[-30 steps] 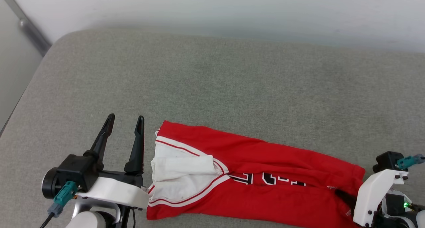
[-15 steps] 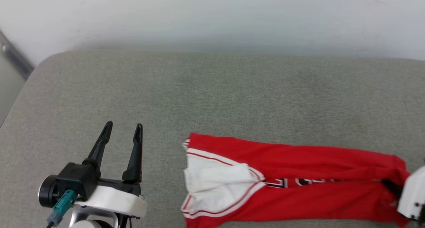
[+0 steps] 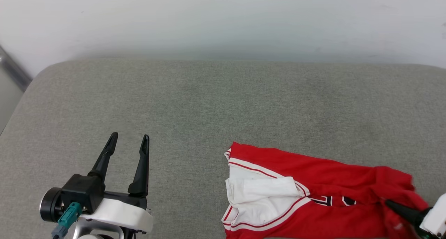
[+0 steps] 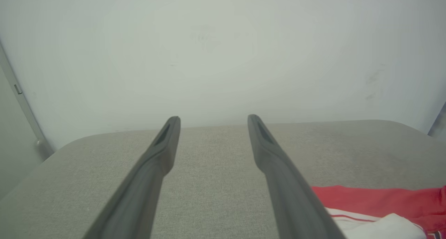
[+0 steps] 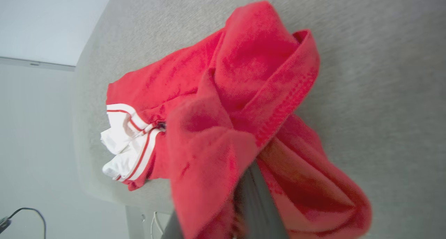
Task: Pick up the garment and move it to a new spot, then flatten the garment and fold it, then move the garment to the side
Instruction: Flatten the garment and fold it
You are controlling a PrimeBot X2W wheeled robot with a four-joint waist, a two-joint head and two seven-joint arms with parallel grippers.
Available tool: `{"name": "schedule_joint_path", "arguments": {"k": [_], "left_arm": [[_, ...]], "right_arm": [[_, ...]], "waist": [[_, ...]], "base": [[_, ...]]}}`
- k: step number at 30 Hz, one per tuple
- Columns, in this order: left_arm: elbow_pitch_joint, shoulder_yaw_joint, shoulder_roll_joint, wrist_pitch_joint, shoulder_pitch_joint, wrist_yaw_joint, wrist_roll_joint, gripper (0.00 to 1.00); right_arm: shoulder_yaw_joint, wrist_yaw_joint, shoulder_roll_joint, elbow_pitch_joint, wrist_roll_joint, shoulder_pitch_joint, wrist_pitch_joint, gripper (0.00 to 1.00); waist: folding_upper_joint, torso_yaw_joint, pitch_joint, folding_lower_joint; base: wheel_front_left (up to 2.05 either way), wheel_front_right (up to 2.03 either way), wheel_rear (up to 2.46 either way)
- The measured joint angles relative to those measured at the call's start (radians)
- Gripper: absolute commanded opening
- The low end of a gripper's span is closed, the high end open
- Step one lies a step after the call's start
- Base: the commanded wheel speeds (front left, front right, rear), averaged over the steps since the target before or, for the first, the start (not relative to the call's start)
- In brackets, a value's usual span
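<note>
The garment (image 3: pixel 313 193), a red jersey T-shirt with white striped sleeves and black lettering, lies folded lengthwise on the grey cushion (image 3: pixel 216 103) at the lower right. My right gripper (image 3: pixel 400 208) is shut on its bunched red hem end at the far right. In the right wrist view the red garment (image 5: pixel 223 127) is wrapped over my dark fingers (image 5: pixel 254 197), lifted and crumpled. My left gripper (image 3: pixel 129 140) stands open at the lower left, well left of the sleeves, nothing between its fingers (image 4: pixel 278 176). The garment's edge (image 4: pixel 376 204) shows low at the right of the left wrist view.
A pale wall (image 3: pixel 223 19) runs along the back of the cushion. The cushion's rounded left corner (image 3: pixel 38 78) drops off beside a grey rail (image 3: pixel 12 70). A cable (image 5: pixel 24 213) hangs past the cushion edge in the right wrist view.
The right gripper has dragged the garment to the right, bunching its hem end; the sleeve end has moved away from the left gripper. The head camera has also shifted. The left gripper stays open.
</note>
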Motion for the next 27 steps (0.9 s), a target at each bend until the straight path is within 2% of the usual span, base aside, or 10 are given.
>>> {"name": "schedule_joint_path", "arguments": {"k": [5,7,15,19,21,22,23,24,25,27], "left_arm": [[0.005,-0.005,0.0,0.004,0.001,0.0,-0.002,1.0],[0.008,-0.012,-0.002,0.007,0.001,-0.003,-0.002,1.0],[0.023,-0.027,-0.018,0.006,-0.029,-0.016,-0.006,1.0],[0.033,-0.033,-0.029,0.004,-0.043,-0.024,-0.01,1.0],[0.042,-0.038,-0.036,-0.001,-0.051,-0.032,-0.012,1.0],[0.045,-0.039,-0.037,-0.002,-0.054,-0.037,-0.012,1.0],[0.048,-0.039,-0.039,-0.004,-0.059,-0.039,-0.013,1.0],[0.052,-0.039,-0.04,-0.006,-0.064,-0.039,-0.013,1.0],[0.052,-0.039,-0.04,-0.006,-0.064,-0.039,-0.013,1.0],[0.062,-0.039,-0.043,-0.011,-0.065,-0.041,-0.019,1.0]], "right_arm": [[0.001,0.0,0.028,0.038,0.156,-0.041,0.097,0.0],[0.068,0.0,0.029,0.124,0.303,-0.062,0.107,0.0],[0.376,0.0,0.033,0.293,0.529,-0.141,-0.048,0.0],[0.484,0.0,0.034,0.337,0.571,-0.17,-0.117,0.0],[0.562,0.0,0.034,0.376,0.573,-0.2,-0.198,0.02],[0.586,0.0,0.034,0.386,0.567,-0.208,-0.221,0.33],[0.602,0.0,0.034,0.396,0.57,-0.214,-0.245,0.44],[0.619,0.0,0.034,0.408,0.572,-0.221,-0.268,0.44],[0.619,0.0,0.034,0.408,0.572,-0.221,-0.268,1.0],[0.661,0.0,0.034,0.427,0.575,-0.241,-0.318,1.0]], "waist": [[0.0,0.015,-0.001,0.0],[0.0,0.03,0.002,0.0],[0.0,0.079,0.023,0.0],[0.0,0.099,0.031,0.0],[0.0,0.115,0.041,0.0],[0.0,0.119,0.046,0.0],[0.0,0.123,0.05,0.0],[0.0,0.125,0.054,0.0],[0.0,0.125,0.054,0.0],[0.0,0.13,0.062,0.0]], "base": [[0.0,0.0,0.0],[0.0,0.0,0.0],[0.0,0.0,0.0],[0.0,0.0,0.0],[0.0,0.0,0.0],[0.0,0.0,0.0],[0.0,0.0,0.0],[0.0,0.0,0.0],[0.0,0.0,0.0],[0.0,0.0,0.0]]}}
